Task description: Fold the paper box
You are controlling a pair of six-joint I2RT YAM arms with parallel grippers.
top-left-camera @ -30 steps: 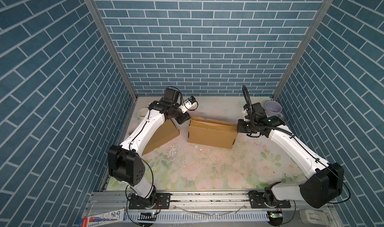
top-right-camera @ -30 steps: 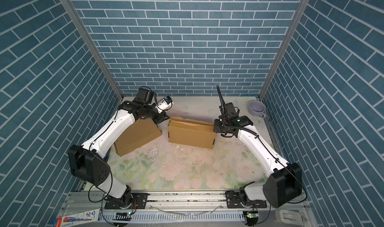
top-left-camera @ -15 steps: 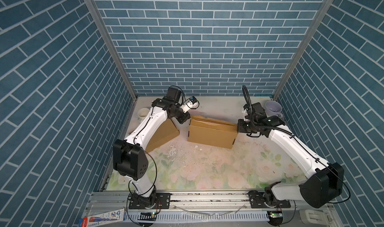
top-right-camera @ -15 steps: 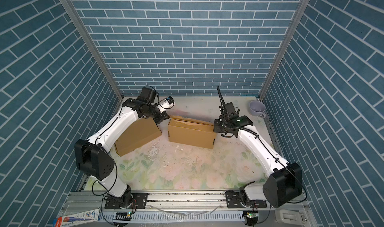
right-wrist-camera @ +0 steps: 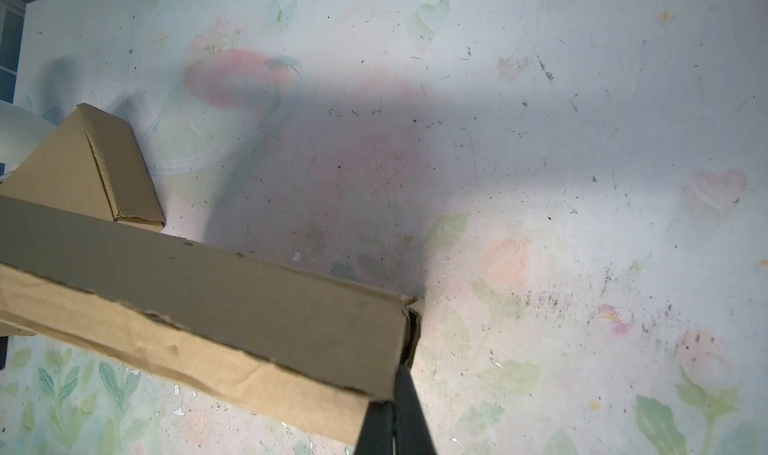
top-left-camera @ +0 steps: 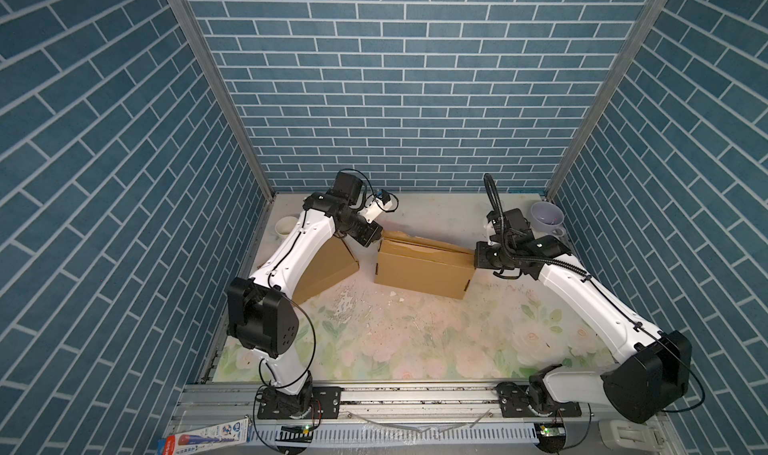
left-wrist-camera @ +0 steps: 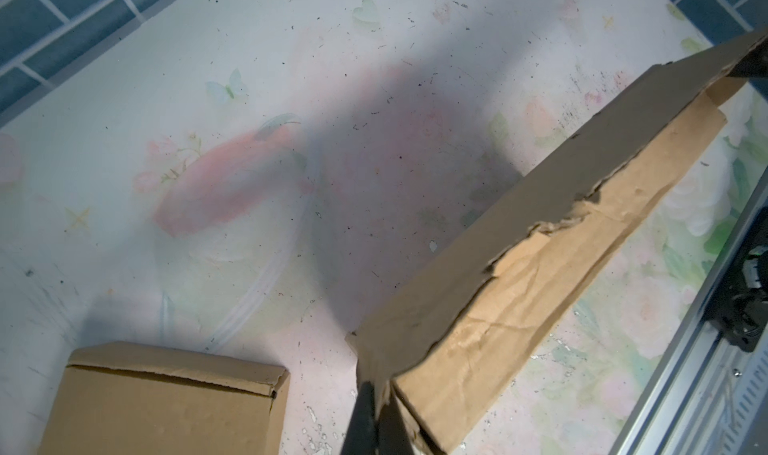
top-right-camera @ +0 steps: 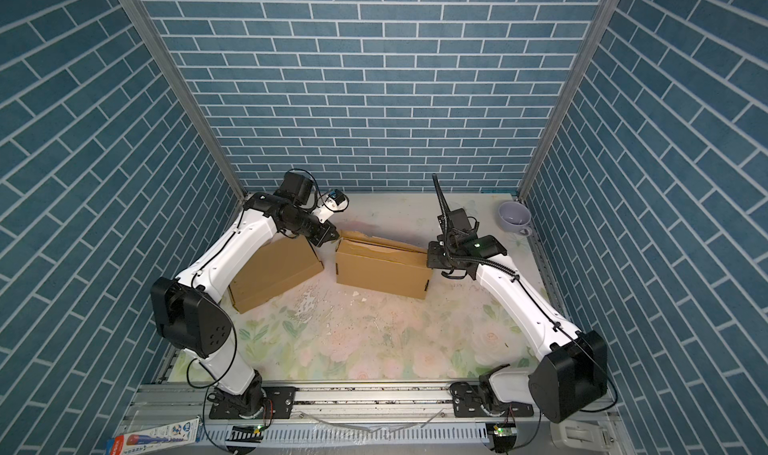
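The paper box (top-left-camera: 424,266) (top-right-camera: 380,271) is a long brown cardboard box lying mid-table, with a torn, crumpled top flap. My left gripper (top-left-camera: 374,237) (top-right-camera: 331,236) is at its back left corner. In the left wrist view the gripper (left-wrist-camera: 376,390) is shut on a cardboard corner of the box (left-wrist-camera: 540,245). My right gripper (top-left-camera: 477,259) (top-right-camera: 430,259) is at the box's right end. The right wrist view shows it (right-wrist-camera: 392,407) shut at the end edge of the box (right-wrist-camera: 249,307), with its fingers pressed together.
A second brown cardboard box (top-left-camera: 328,266) (top-right-camera: 274,274) (left-wrist-camera: 166,403) (right-wrist-camera: 95,170) lies left of the paper box, partly under my left arm. A lavender cup (top-left-camera: 546,218) (top-right-camera: 514,218) stands at the back right corner. A white cup (top-left-camera: 286,226) sits back left.
My left gripper has closed on the paper box's left corner, and the left arm has shifted slightly. The right arm and the box have stayed put.
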